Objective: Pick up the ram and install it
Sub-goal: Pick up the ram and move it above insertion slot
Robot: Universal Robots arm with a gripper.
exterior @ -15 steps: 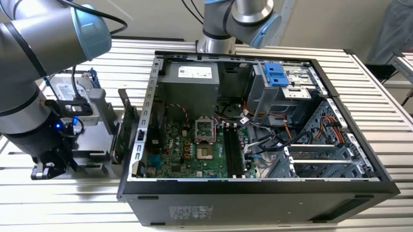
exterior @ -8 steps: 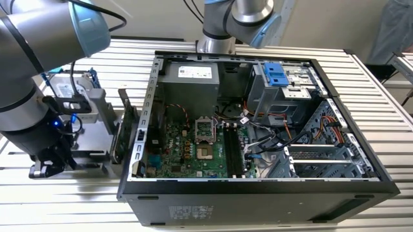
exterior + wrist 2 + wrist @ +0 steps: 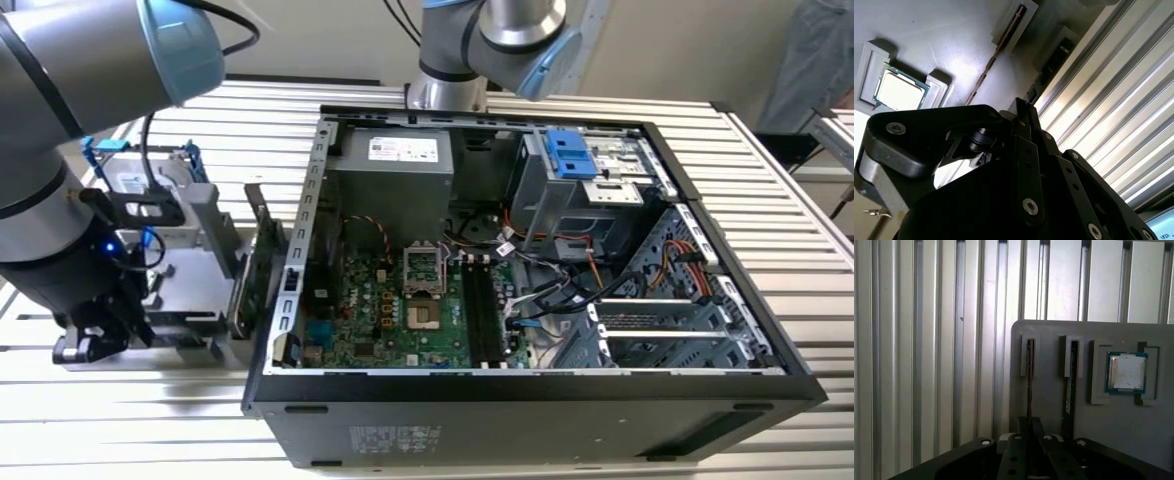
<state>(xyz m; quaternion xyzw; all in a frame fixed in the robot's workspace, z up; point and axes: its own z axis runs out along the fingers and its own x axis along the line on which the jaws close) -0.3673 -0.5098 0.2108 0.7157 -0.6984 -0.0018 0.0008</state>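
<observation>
— What sort of place is this?
— A robotics lab: a robot arm (image 3: 80, 60) over a ribbed aluminium tabletop (image 3: 147, 430), an opened computer case (image 3: 534, 405) beside the hand (image 3: 1030, 427), a grey parts tray (image 3: 1054, 335) right beneath it.

In the first wrist view the dark body of the tool (image 3: 1030, 432) covers the near end of the ram (image 3: 1030, 380) and of the second stick (image 3: 1070, 385) beside it. Both stand edge-on, so their chips cannot be made out. The grey holder (image 3: 1054, 332) is cut off at the picture's edge. In the exterior view the arm (image 3: 67, 70) hides the tool's tip.
</observation>
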